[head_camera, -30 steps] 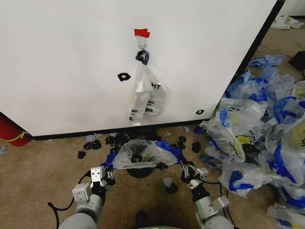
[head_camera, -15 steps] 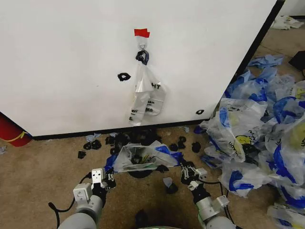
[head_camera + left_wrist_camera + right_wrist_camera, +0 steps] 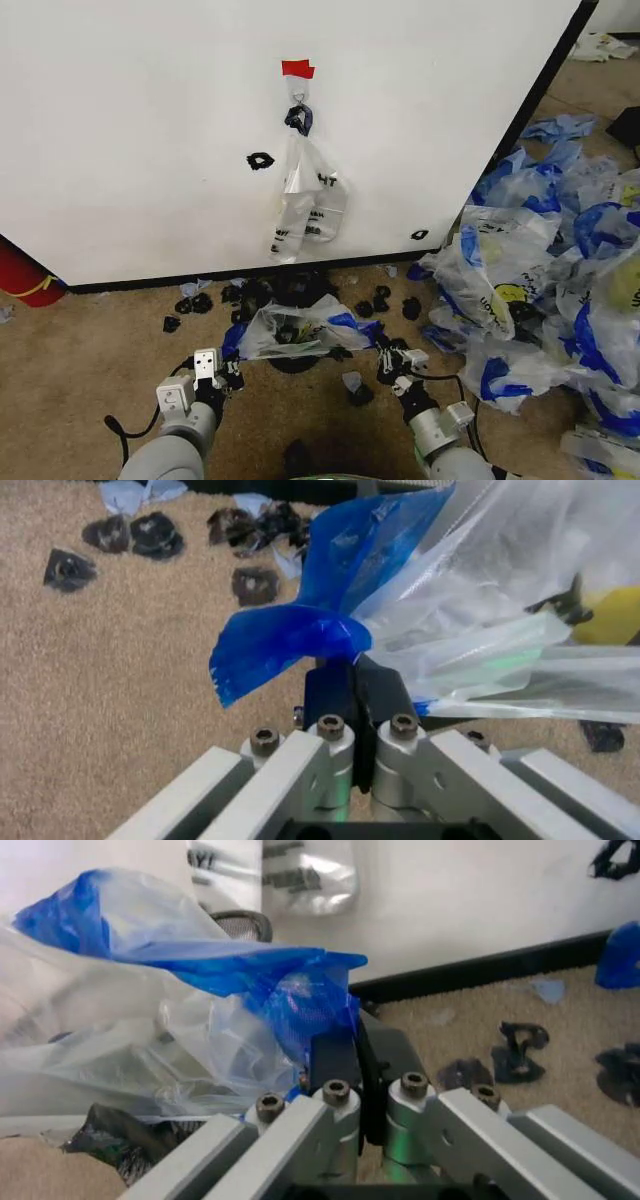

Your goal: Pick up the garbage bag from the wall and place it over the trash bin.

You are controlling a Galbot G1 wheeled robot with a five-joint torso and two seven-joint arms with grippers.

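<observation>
The garbage bag (image 3: 300,330), translucent white with blue handles, is stretched between my two grippers low over the floor in front of the wall (image 3: 150,130). The black trash bin (image 3: 292,362) shows dark beneath it; its mesh rim (image 3: 245,919) peeks past the bag (image 3: 120,1005). My left gripper (image 3: 228,374) is shut on the bag's left blue handle (image 3: 290,634), pinched at the fingertips (image 3: 352,681). My right gripper (image 3: 386,360) is shut on the right blue handle (image 3: 290,982). A yellow patch of the smiley (image 3: 612,615) shows through the plastic.
A narrower clear bag (image 3: 305,200) hangs from the hook under the red tape (image 3: 297,68). Black scrap lumps (image 3: 200,300) litter the carpet along the wall's base. A heap of blue-and-white bags (image 3: 560,270) fills the right side. A red object (image 3: 20,275) sits at far left.
Both grippers have drawn slightly down and toward me with the bag. The bag now lies lower and flatter over the bin.
</observation>
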